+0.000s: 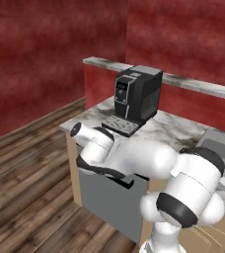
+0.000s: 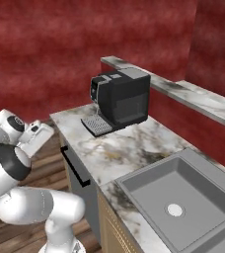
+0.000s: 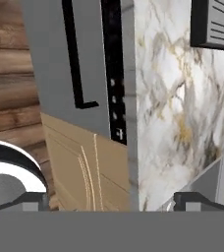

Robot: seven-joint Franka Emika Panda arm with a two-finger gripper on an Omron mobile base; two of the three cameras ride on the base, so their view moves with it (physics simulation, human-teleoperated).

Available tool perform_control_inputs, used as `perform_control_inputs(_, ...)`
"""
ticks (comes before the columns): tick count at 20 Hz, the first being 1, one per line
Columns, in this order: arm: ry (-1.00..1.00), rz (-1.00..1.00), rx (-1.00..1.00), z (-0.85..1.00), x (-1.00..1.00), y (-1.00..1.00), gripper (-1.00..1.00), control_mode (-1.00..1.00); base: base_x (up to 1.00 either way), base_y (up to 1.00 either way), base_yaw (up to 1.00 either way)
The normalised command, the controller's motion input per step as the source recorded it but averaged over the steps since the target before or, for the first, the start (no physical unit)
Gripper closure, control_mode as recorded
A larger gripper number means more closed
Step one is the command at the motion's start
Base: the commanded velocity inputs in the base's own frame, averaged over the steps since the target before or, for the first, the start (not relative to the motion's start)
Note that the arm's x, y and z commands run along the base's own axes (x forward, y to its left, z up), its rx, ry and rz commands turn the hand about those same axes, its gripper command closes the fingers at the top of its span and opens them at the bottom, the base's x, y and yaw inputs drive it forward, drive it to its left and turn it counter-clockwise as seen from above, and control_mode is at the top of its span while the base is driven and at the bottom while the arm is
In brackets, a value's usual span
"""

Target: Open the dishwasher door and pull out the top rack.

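Grey door (image 3: 55, 64) shut under the marble counter (image 3: 168, 98), gripper (image 2: 38, 129) hovering in front of it.

Door sits flush in the cabinet run, black bar handle (image 3: 72, 59) and control strip (image 3: 113, 69) along its top edge, a tan cabinet front (image 3: 84, 167) beside it. In the hand view both fingertips (image 3: 33, 201) stand far apart with nothing between them, touching nothing. A black coffee machine (image 2: 122, 98) stands on the counter, and a grey sink (image 2: 183, 197) lies further along.
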Motion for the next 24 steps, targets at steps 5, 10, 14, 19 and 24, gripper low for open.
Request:
perform_control_inputs(5,0.22,0.0,-0.21,-0.69,0.81,0.24,-1.0,-1.0,0.0,0.0,0.0)
perform_control_inputs(10,0.15,0.0,-0.24,-0.95,0.47,0.33,-1.0,-1.0,0.0,0.0,0.0)
perform_control_inputs(14,0.09,0.0,-0.25,-0.95,0.39,0.27,-1.0,-1.0,0.0,0.0,0.0)
perform_control_inputs(19,0.03,0.0,-0.17,-0.68,0.52,0.03,-1.0,-1.0,0.0,0.0,0.0)
perform_control_inputs(24,0.0,0.0,-0.14,-0.59,0.57,0.0,-1.0,-1.0,0.0,0.0,0.0)
